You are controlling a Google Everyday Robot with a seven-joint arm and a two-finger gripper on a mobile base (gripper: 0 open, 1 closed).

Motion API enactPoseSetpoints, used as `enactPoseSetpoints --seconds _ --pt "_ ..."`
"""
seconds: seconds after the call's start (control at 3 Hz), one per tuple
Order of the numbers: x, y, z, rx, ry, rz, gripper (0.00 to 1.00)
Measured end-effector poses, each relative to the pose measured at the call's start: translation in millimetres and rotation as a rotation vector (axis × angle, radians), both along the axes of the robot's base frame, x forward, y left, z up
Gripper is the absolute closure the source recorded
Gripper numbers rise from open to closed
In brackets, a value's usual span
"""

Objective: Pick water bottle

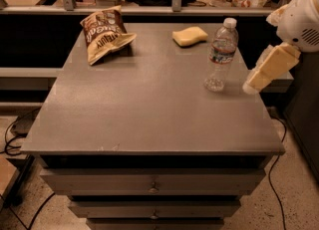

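The water bottle [220, 55] is a clear ribbed plastic bottle with a white cap and a pale label band. It stands upright on the right side of the grey table [149, 109]. My gripper [253, 84] comes in from the right edge of the view, cream-coloured, pointing down and left. It hangs over the table's right edge, a short way to the right of the bottle's base, apart from it and holding nothing.
A brown chip bag [104, 34] lies at the back left of the table. A yellow sponge [190, 36] lies at the back, just left of the bottle. Drawers [154, 186] sit under the tabletop. A railing and shelf run behind. Cables lie on the floor.
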State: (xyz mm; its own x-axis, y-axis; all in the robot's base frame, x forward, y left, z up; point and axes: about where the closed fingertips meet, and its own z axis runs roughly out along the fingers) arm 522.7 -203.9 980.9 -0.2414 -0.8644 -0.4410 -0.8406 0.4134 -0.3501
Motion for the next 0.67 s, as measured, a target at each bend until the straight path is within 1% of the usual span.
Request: enactPoseSetpoints --seconds 0.33,0.67 --pt "26.5 1.7 -17.5 0.077 0.016 -0.026 0.00" --pt "46.7 11.8 -32.3 0.186 0.037 -0.009 0.00"
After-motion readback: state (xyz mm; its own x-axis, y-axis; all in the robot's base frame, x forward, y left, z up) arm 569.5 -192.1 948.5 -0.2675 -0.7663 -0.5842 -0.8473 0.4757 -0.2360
